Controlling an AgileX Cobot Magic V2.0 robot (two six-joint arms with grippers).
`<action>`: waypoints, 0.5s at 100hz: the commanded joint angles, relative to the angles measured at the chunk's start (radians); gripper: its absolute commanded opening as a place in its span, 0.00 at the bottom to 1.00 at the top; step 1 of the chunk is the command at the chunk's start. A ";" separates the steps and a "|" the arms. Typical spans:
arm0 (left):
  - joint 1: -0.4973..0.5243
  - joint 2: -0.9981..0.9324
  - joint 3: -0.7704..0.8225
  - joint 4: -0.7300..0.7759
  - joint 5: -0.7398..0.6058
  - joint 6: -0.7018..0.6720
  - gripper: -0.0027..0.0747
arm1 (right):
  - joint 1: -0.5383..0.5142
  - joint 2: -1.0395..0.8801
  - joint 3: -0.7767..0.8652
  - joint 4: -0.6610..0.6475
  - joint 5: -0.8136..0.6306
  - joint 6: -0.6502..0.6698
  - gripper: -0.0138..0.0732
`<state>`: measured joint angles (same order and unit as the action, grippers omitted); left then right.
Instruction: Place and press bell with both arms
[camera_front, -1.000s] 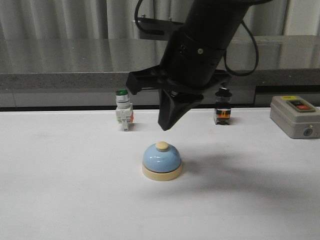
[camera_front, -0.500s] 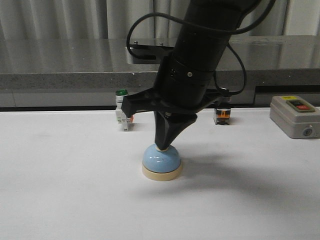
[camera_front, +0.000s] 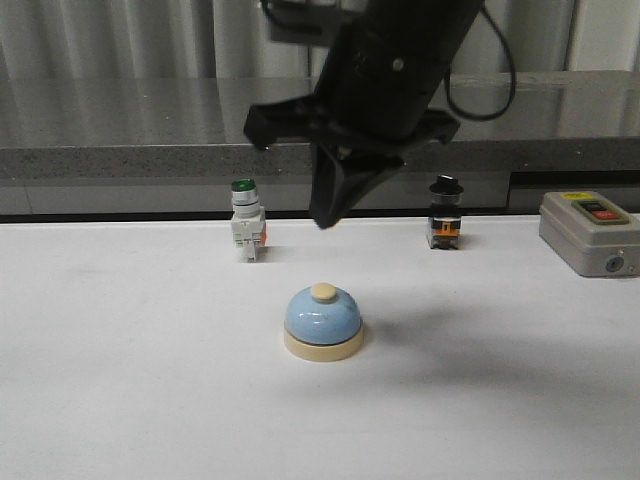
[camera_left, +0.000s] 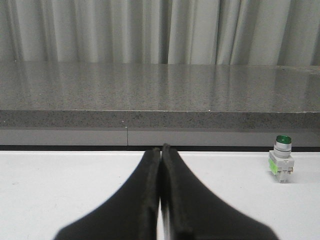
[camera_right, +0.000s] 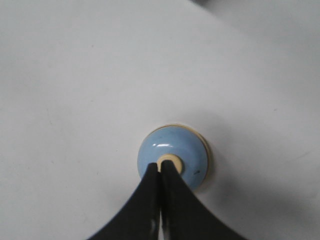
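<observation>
The bell (camera_front: 323, 322), with a light-blue dome, cream base and cream button, stands on the white table (camera_front: 120, 380) near the middle. My right gripper (camera_front: 325, 222) hangs shut and empty well above it, its point aimed down, clear of the button. In the right wrist view the shut tips (camera_right: 161, 167) line up over the bell's (camera_right: 189, 150) button. My left gripper (camera_left: 161, 148) is shut and empty, well above the table, away from the bell. It does not show in the front view.
A green-capped white switch (camera_front: 246, 232) stands behind the bell to the left; it also shows in the left wrist view (camera_left: 281, 159). A black-capped switch (camera_front: 444, 225) stands behind to the right. A grey control box (camera_front: 592, 232) sits at the far right. A grey ledge (camera_front: 120, 160) runs along the back.
My right gripper came down onto the bell's button half a second ago and has since risen clear. The bell has not moved.
</observation>
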<state>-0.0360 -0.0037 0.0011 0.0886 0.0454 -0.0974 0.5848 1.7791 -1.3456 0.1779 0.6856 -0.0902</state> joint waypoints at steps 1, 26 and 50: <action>0.002 -0.029 0.042 -0.001 -0.081 -0.005 0.01 | -0.027 -0.108 -0.029 -0.023 -0.023 -0.004 0.09; 0.002 -0.029 0.042 -0.001 -0.081 -0.005 0.01 | -0.128 -0.272 0.046 -0.050 -0.051 0.002 0.09; 0.002 -0.029 0.042 -0.001 -0.081 -0.005 0.01 | -0.289 -0.490 0.254 -0.052 -0.116 0.002 0.09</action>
<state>-0.0360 -0.0037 0.0011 0.0886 0.0454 -0.0974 0.3542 1.4012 -1.1432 0.1316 0.6459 -0.0869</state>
